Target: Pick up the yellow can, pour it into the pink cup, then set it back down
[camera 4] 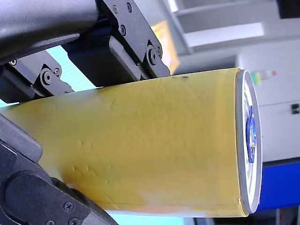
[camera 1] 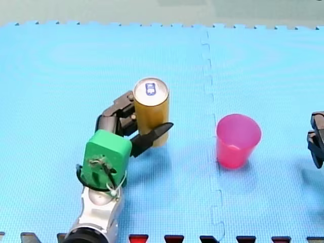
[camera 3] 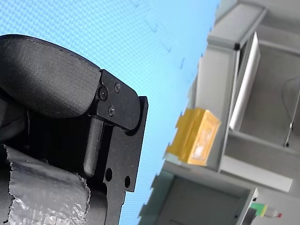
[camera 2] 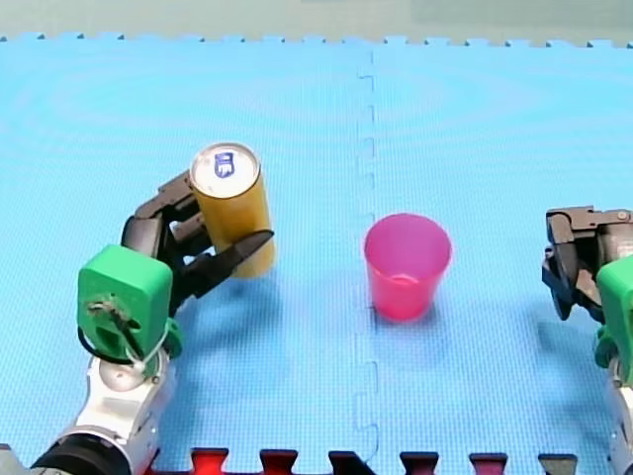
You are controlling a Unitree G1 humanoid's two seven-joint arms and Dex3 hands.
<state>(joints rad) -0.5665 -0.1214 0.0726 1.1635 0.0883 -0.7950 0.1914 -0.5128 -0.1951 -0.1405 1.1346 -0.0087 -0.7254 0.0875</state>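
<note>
— Listing the head views first: what is on or above the blue foam mat (camera 1: 61, 76)?
— Item one, yellow can (camera 1: 151, 114): upright, silver top up, held above the left panel, left of the seam (camera 1: 207, 76). Item two, pink cup (camera 1: 238, 140): upright, mouth up, just right of the seam, well apart from the can.
— Hands?
— Left hand (camera 1: 124, 126), arm at the lower left, is clamped on the can. One black finger (camera 1: 154, 135) crosses its front low down and the others press its far left side. A green block (camera 1: 106, 154) sits on that wrist. The can's base is clear of the mat. Right hand (camera 2: 574, 262) is at the right edge, right of the cup and apart from it; open or closed, I cannot tell.
— First wrist view?
— A black hand casing (camera 3: 56, 84) with grey tape (camera 3: 42, 187), close up, and blue mat behind it. Past the mat's edge, a yellow box (camera 3: 194, 136) rests on a grey shelf unit (camera 3: 243, 164).
— Second wrist view?
— The left hand's own. The can lies across the picture, its wrapper slightly dented. Black fingers grip it on two opposite sides, and the silver lid carries a blue tab
</note>
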